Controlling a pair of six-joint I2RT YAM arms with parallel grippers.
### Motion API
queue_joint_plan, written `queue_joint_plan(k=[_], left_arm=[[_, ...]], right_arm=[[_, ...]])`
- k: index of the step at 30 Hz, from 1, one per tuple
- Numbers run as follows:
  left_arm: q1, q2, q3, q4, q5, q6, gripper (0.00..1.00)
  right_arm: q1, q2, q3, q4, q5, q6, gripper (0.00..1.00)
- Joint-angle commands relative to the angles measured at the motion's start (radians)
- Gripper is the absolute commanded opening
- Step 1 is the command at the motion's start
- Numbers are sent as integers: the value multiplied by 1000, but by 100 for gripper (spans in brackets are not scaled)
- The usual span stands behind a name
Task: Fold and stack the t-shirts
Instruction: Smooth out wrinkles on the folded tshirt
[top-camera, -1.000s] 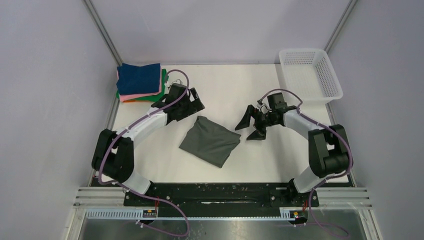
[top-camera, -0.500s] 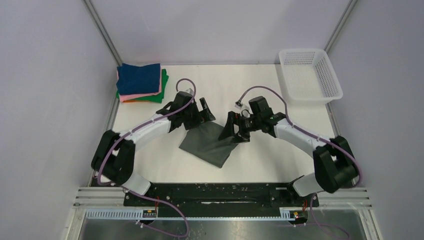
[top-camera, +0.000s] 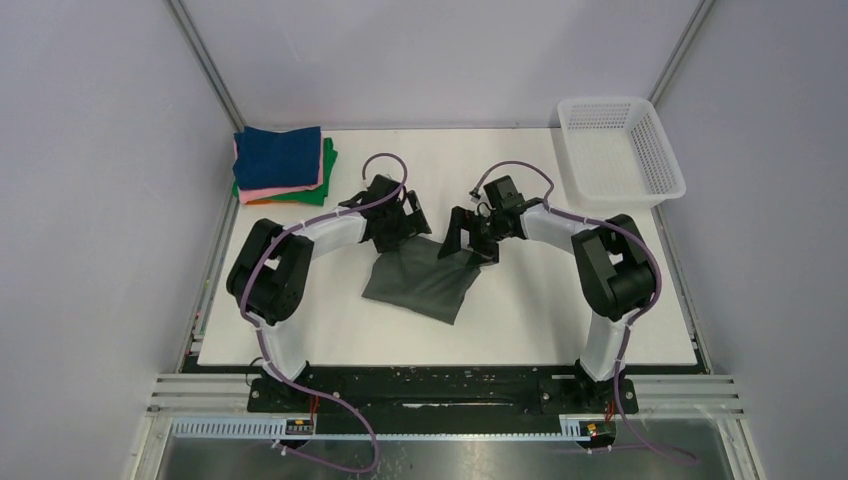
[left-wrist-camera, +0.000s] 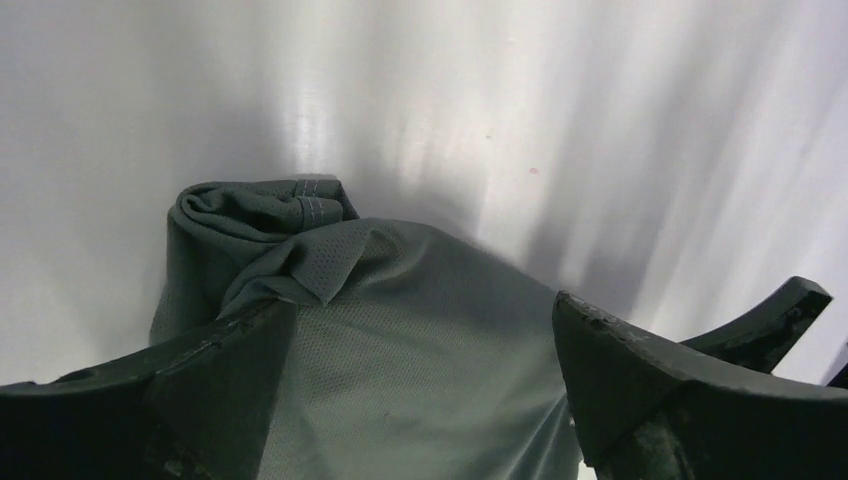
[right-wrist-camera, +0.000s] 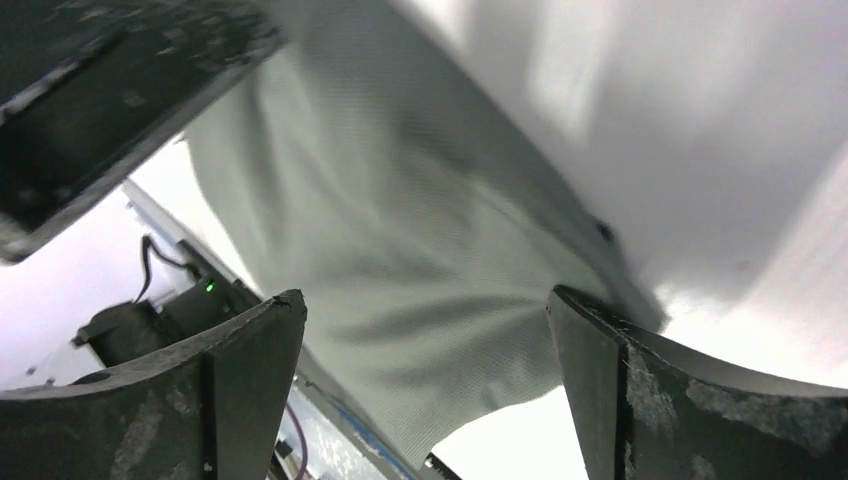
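Left gripper (top-camera: 405, 222) low over far-left corner of grey-green shirt (top-camera: 425, 290), jaws spread wide, nothing pinched. Wrist view: cloth lies between the two fingers (left-wrist-camera: 640, 380); a bunched, stitched hem sits just beyond them on the white tabletop (top-camera: 520, 310). Whether the fingertips touch the cloth, cannot tell.

Behind and left of this gripper, at the far left corner of the tabletop: stack of folded shirts (top-camera: 282, 170), well apart from the grey-green one. Navy on top, pink under it, green showing at the right side, a sliver of orange at the near edge.

Grey-green shirt near the middle of the tabletop, folded into a rough slanted square, wrinkled along its far edge.

Right gripper (top-camera: 465, 240) at the shirt's far-right corner, jaws also wide, holding nothing. Its wrist view shows creased cloth spanning the gap between the fingers.

Far right corner: white mesh basket (top-camera: 612, 103), well apart from both grippers.
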Motion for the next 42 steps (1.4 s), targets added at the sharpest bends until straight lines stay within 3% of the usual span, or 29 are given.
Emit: queue_joint_plan(k=[1,5,9,15,19,23,27,32,38,42], left_arm=[[13,-51,5,-144,-180,-8,99],[13,-177,-39,-159,-228,-7,99],[7,-326,-88,-160,-229,-1,99],[-13,-518,-239,-76,-84,-7,99],[-39,-523,-331,7,56,-32,99],[-43,-486,-406,22,59,-53,99],[-41,-435,-459,44,22,-61,99],[-41,-387,-490,23,5,-67,99],[-41,-491,-507,-10,11,-53,99],[-39,-615,-491,-63,-61,-13,99]], right_arm=[[-32,48,87,-94,104,-78,100],[-37,0,139,-129,103,-93,99],[-34,-149,99,-119,69,-88,99],[44,-309,-120,118,-160,72,99],[157,-282,-217,355,-263,230,99],[184,-220,-302,517,-263,282,99],[170,-79,-311,517,-246,236,99],[147,30,-404,683,-264,329,99],[132,-108,-419,595,-265,267,99],[132,-301,-330,280,-183,91,99]])
